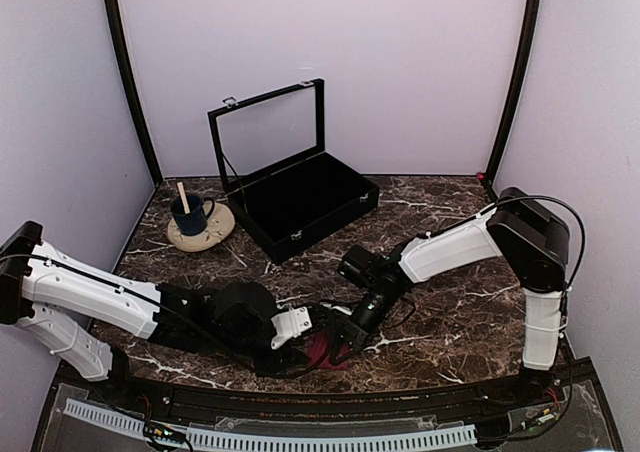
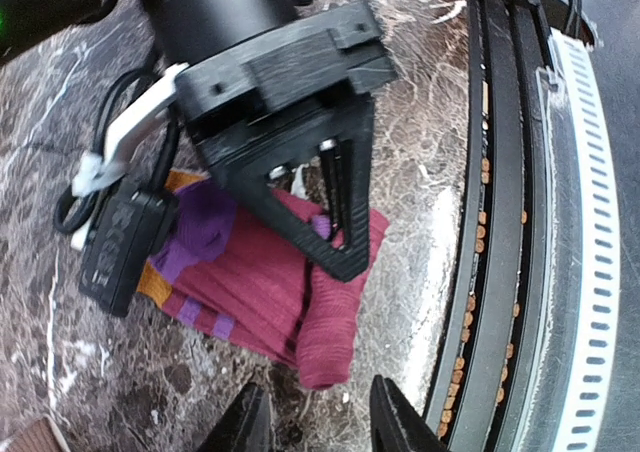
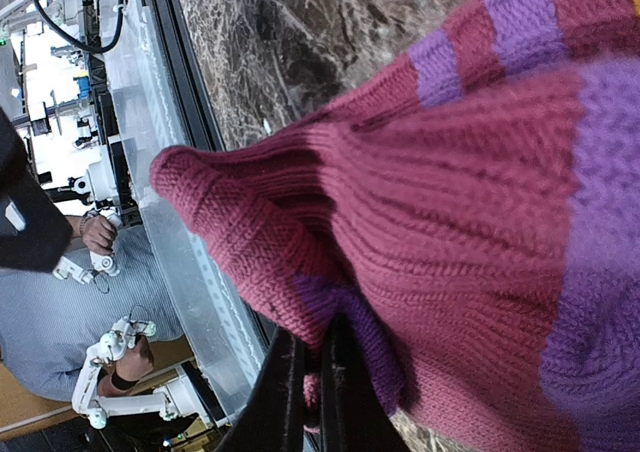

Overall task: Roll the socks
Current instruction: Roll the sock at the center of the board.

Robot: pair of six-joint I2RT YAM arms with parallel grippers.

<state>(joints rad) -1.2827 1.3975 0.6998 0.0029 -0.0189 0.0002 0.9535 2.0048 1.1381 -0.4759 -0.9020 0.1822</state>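
Note:
The magenta-pink sock (image 2: 260, 272), with purple and orange stripes, lies folded on the marble near the table's front edge (image 1: 325, 353); it fills the right wrist view (image 3: 450, 202). My right gripper (image 3: 312, 387) is shut on a fold of its edge and reaches down onto it (image 1: 347, 342), its fingers (image 2: 340, 242) showing in the left wrist view. My left gripper (image 2: 320, 424) is open and empty, its tips apart just short of the sock's rolled end, left of it in the top view (image 1: 300, 348). The cream-beige sock is out of view.
A black case (image 1: 300, 204) with its lid raised stands at the back middle. A beige saucer with a dark blue cup (image 1: 198, 224) sits to its left. A black rail and a white perforated strip (image 2: 590, 222) run along the near edge, close to the sock.

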